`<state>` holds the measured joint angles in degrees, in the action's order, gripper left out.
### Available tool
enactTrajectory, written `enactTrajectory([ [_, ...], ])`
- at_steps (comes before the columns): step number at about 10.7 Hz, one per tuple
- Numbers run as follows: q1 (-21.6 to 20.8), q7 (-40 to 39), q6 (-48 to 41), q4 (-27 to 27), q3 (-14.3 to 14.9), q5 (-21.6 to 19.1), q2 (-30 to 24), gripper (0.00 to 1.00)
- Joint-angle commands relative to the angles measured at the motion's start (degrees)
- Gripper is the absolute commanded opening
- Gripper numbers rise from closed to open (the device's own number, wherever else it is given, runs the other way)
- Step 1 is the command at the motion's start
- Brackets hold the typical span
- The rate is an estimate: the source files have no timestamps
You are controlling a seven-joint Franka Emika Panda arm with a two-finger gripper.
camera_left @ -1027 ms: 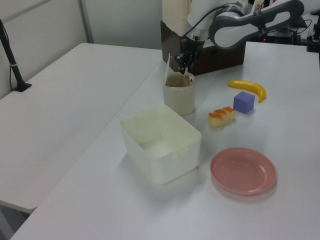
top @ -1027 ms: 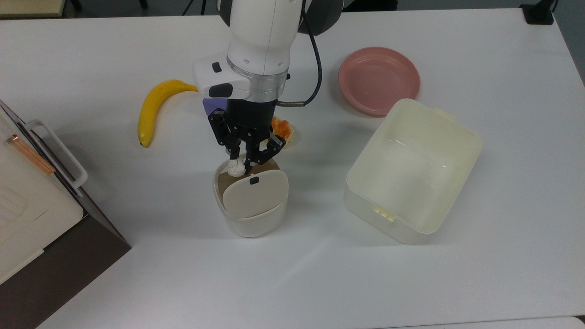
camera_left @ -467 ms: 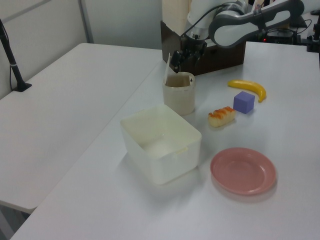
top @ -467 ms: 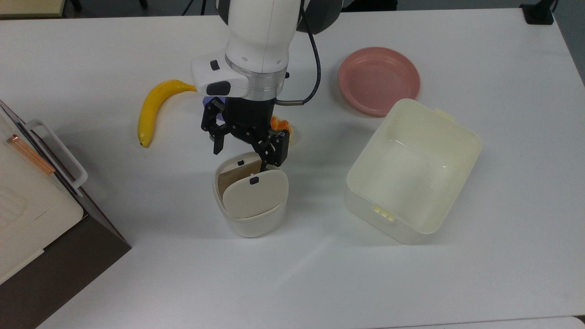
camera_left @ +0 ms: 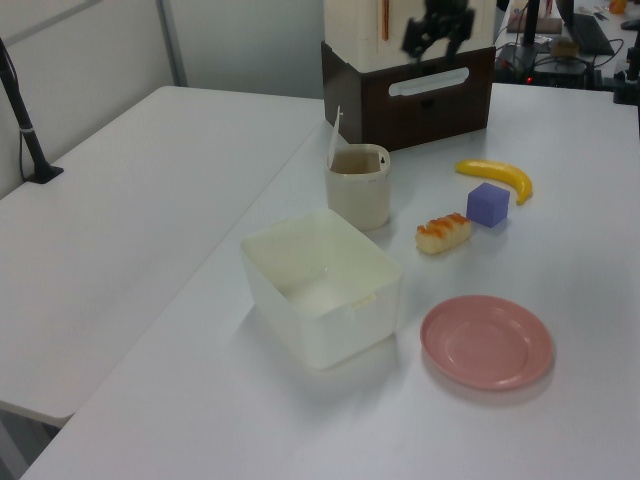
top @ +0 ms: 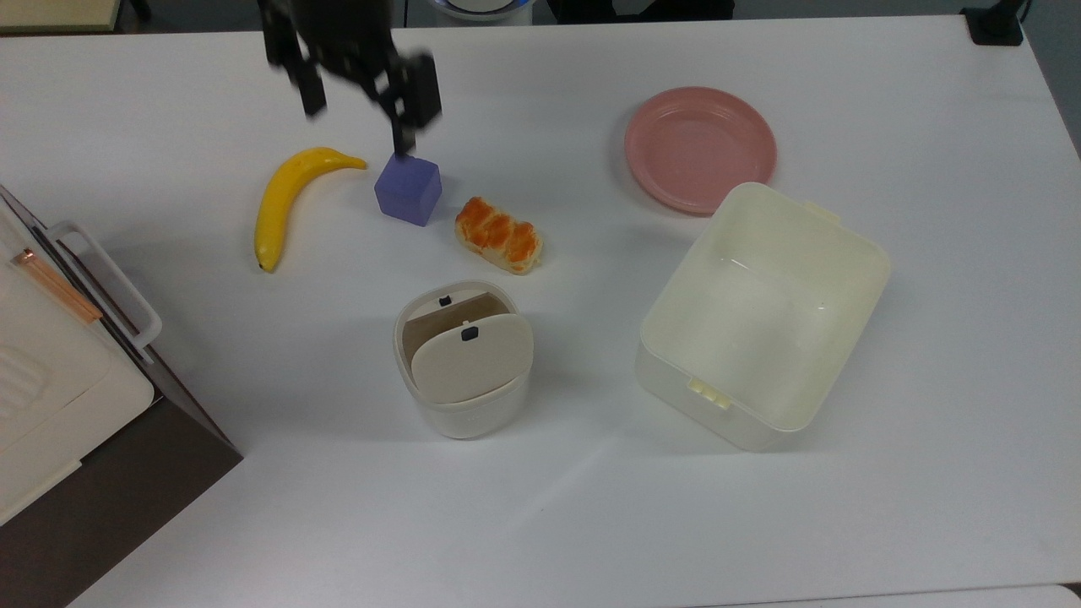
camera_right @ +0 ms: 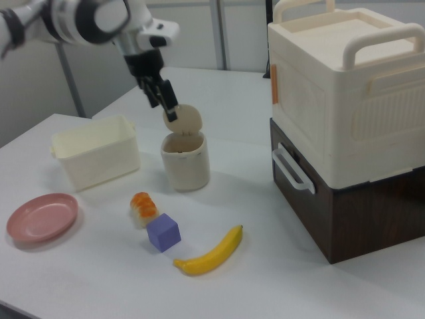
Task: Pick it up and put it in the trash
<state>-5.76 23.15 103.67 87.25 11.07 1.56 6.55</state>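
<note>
The small cream-white trash bin [top: 463, 411] stands mid-table with its beige swing-flap lid [top: 471, 355] tilted, leaving a dark gap at the back. The bin [camera_left: 358, 195] also appears in the left view, and in the right view the bin [camera_right: 186, 163] has its flap raised. The crumpled paper ball is out of view. My gripper [top: 359, 114] is open with nothing between its fingers, high above the purple cube in the top view and far from the bin. In the left view the gripper [camera_left: 437, 28] hangs before the stacked box. In the right view the gripper [camera_right: 165, 103] sits just above the bin.
A banana [top: 287, 198], purple cube [top: 409, 189] and orange-streaked bread roll [top: 498, 235] lie behind the bin in the top view. A pink plate [top: 700, 148] and a large cream box [top: 764, 312] sit to the top view's right. A stacked cream-and-brown container [top: 51, 380] fills the top view's left edge.
The gripper held the paper ball over the bin, opened, and the ball is gone from sight. The arm then rose and swung away to the top view's upper left.
</note>
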Motion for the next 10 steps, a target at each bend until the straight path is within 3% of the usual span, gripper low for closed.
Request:
enactTrajectory([
  [1,4.3,-8.5,-12.1,3.3,0.3,0.1,-10.8,1.0],
  [3,4.4,-8.9,-14.9,3.3,2.5,0.0,-13.0,1.0],
  [10,3.9,-10.0,-13.8,3.3,2.5,-0.3,-12.4,1.0],
])
